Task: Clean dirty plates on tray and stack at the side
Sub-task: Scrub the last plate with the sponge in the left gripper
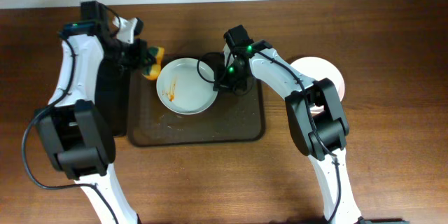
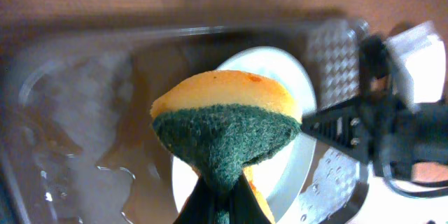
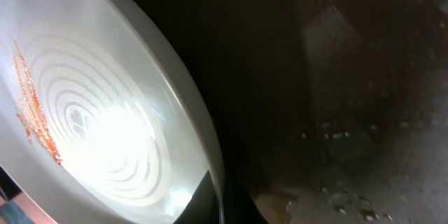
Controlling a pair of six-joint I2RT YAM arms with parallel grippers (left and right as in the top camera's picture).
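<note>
Overhead: the tray (image 1: 196, 129), dark brown with rounded corners and a low rim, sits mid-worktop toward the far edge. It carries one smeared plate (image 1: 187, 87), round, shallow and white, with an orange-brown smear (image 1: 170, 92) on its left half. The right gripper (image 1: 222, 82) is at this plate's right rim. The left gripper (image 1: 145, 61) holds a sponge (image 1: 155, 59) just off the plate's far-left rim. A second plate (image 1: 330, 71) lies on the wooden worktop (image 1: 392, 147) toward the right edge, partly under the right arm. What shows of it looks clean, and I cannot tell whether more lie beneath. A narrower black tray (image 1: 112, 105) lies beside the brown one on its left. Judgement: mid-task, with at least one plate set aside and this one not yet wiped or stacked. Left wrist: the left gripper (image 2: 222, 199) is clamped tight on the sponge (image 2: 227, 122), which folds into a wedge of soft yellow-orange foam backed with coarse dark-green scouring fibre. The smeared plate (image 2: 276, 70) is behind it, and the tray (image 2: 77, 91) floor is glossy and wet. Right wrist: the right gripper (image 3: 218, 208) appears pinched closed on the thin rim of the smeared plate (image 3: 112, 112). The glazed surface shows concentric ridges and strong glare, and the smear (image 3: 24, 91) is grainy. The tray (image 3: 350, 147) below is dark with scattered droplets.
</note>
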